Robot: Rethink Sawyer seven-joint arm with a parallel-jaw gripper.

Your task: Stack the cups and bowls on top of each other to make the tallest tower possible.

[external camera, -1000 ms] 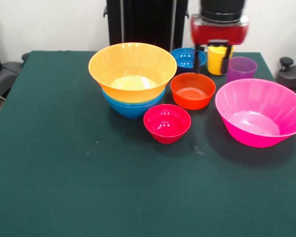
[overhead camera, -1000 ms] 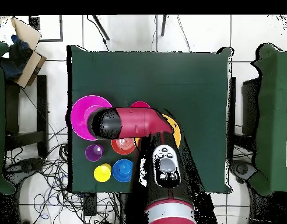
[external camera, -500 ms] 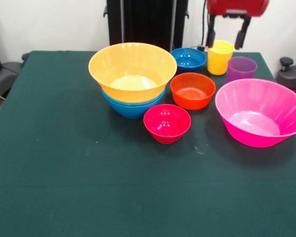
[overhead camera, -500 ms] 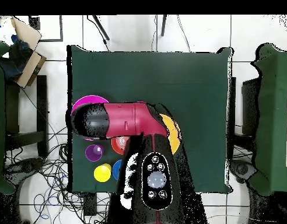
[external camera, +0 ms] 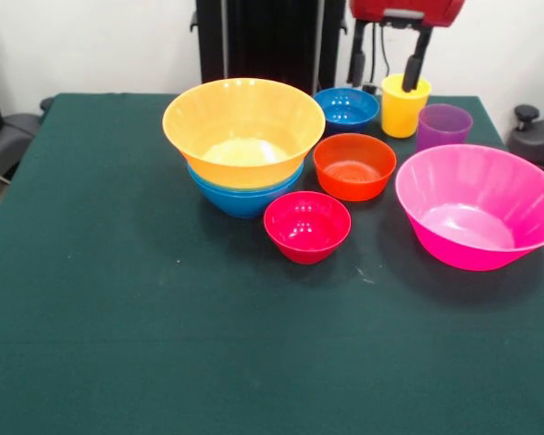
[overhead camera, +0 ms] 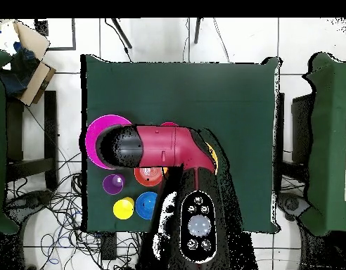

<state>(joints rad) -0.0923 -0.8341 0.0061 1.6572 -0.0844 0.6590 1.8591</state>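
The tower is a large orange bowl [external camera: 243,127] nested on light blue bowls [external camera: 245,199]. No green bowl shows. Loose on the table [external camera: 118,317] are the crimson bowl [external camera: 306,226], orange-red bowl [external camera: 354,166], dark blue bowl [external camera: 345,107], large pink bowl [external camera: 479,207], yellow cup [external camera: 402,109] and purple cup [external camera: 442,127]. My gripper [external camera: 387,68] is open and empty, high between the dark blue bowl and the yellow cup; one finger stands in front of the cup's rim. In the overhead view the arm [overhead camera: 162,146] hides the gripper and most of the tower.
The black pedestal [external camera: 267,41] stands behind the table's far edge. In the overhead view the pink bowl [overhead camera: 97,137], purple cup [overhead camera: 113,184], yellow cup [overhead camera: 124,208] and dark blue bowl [overhead camera: 145,204] sit near the robot's side. Chairs flank the table.
The gripper was low with its fingers astride the yellow cup; it rose off it. The cup stayed on the table. Nothing else moved.
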